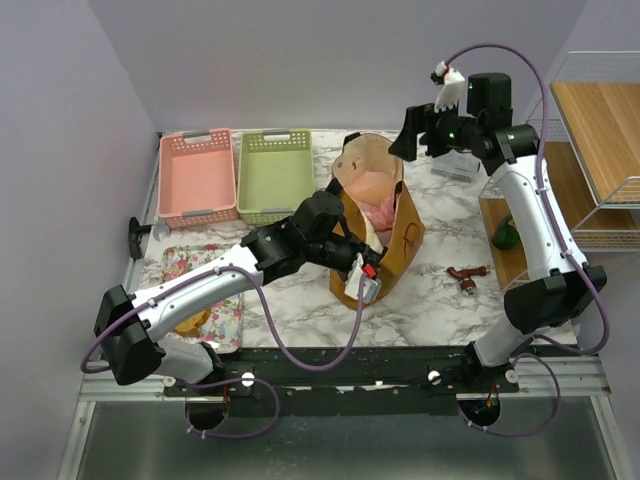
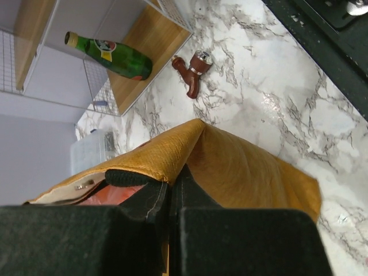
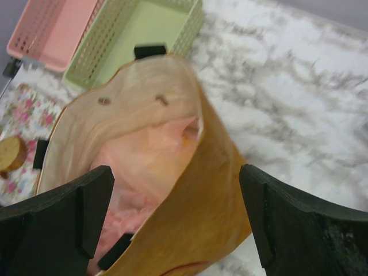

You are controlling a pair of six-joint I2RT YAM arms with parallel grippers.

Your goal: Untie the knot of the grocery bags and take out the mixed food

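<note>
The mustard-yellow tote [image 1: 400, 240] stands upright in the middle of the marble table, its mouth held open. Inside it lies the crinkly pink plastic bag [image 1: 378, 212], also visible in the right wrist view [image 3: 149, 167]. My left gripper [image 1: 352, 257] is shut on the tote's near rim [image 2: 172, 164], one finger inside and one outside. My right gripper [image 1: 408, 135] hovers open above the tote's far side; its fingers straddle the tote's wall [image 3: 195, 218] from above without touching it. The mixed food is hidden inside the bags.
A pink basket [image 1: 197, 178] and a green basket [image 1: 275, 173] stand at the back left. A floral tray [image 1: 205, 290] lies under my left arm. A brown object [image 1: 467, 276] lies right of the tote. A wire shelf holding a green bottle [image 2: 115, 56] stands on the right.
</note>
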